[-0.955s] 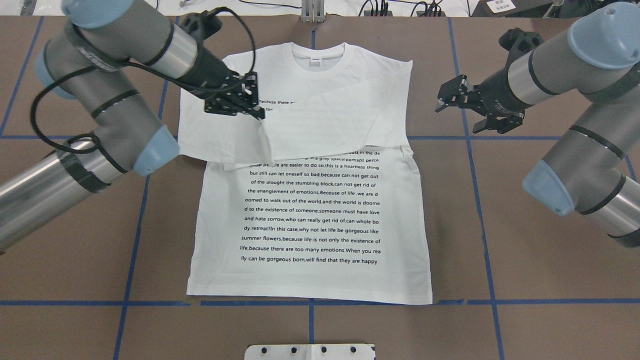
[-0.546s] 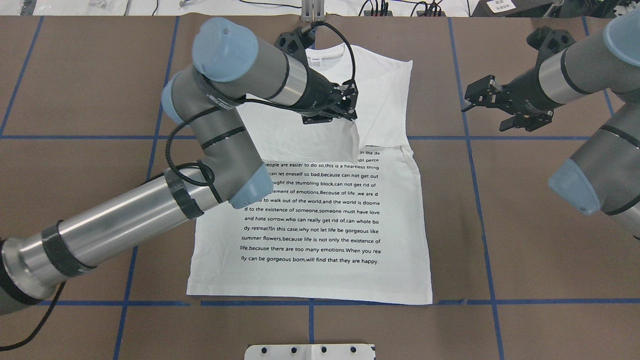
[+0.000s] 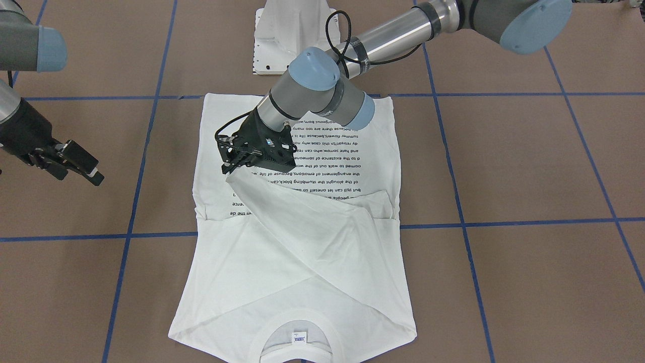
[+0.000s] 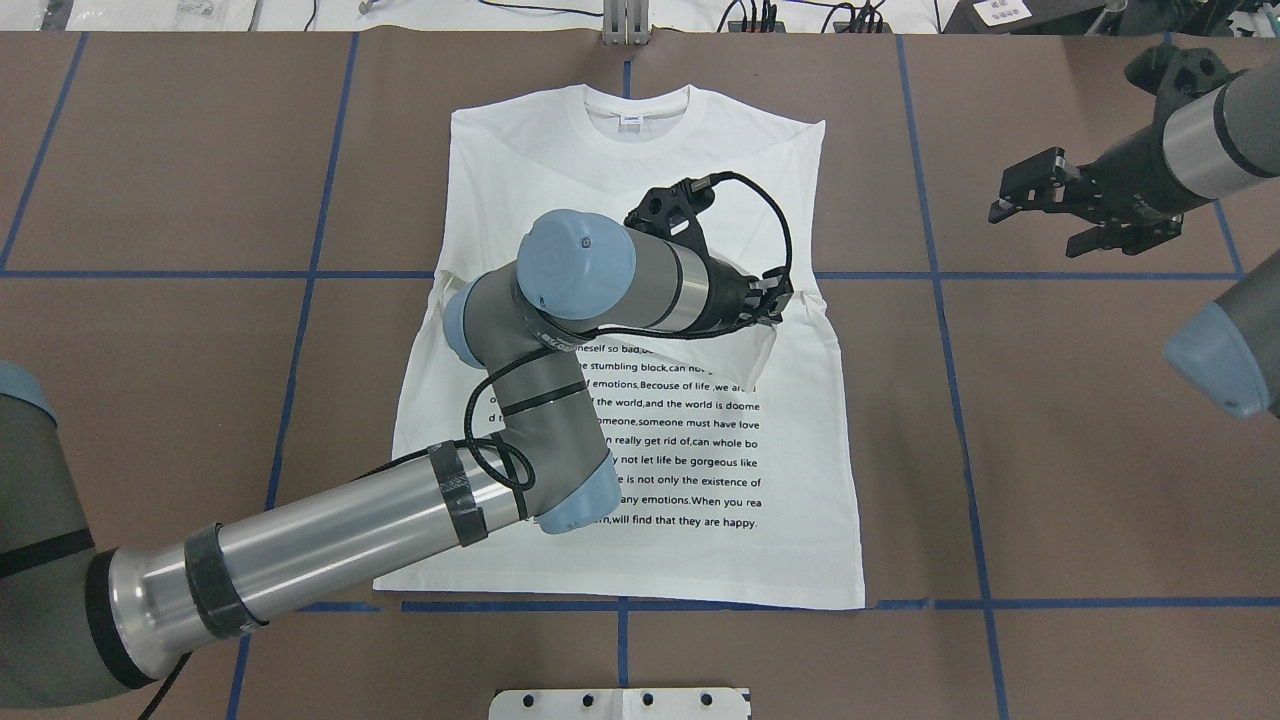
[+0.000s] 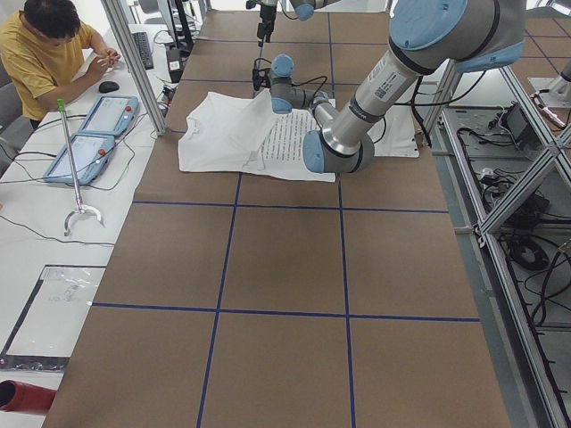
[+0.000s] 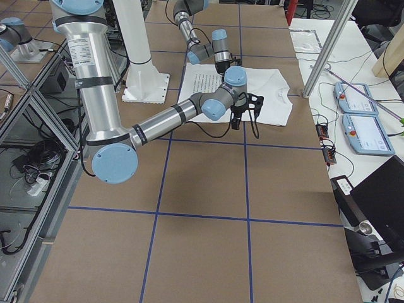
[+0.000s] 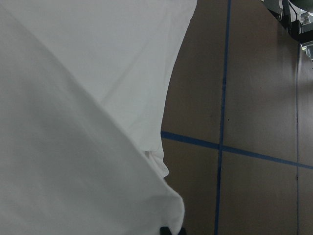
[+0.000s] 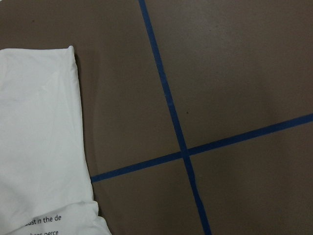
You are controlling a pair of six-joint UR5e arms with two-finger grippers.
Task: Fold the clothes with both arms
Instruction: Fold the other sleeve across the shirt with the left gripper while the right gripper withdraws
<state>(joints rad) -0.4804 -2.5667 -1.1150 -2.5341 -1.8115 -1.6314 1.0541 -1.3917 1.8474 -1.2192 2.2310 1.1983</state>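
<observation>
Overhead exterior: T-shirt (image 4: 800, 470), "they are happy"

I see the left gripper (image 3: 229, 169) pinching a fold of the white T-shirt (image 3: 312, 262), lifted off the printed text and stretched diagonally across the chest. The collar lies nearest the camera. The right gripper (image 3: 75, 169) hangs over the bare brown table (image 3: 504, 166), well apart from the T-shirt, fingers spread. A white pedestal base (image 3: 282, 35) stands beyond the hem.
</observation>
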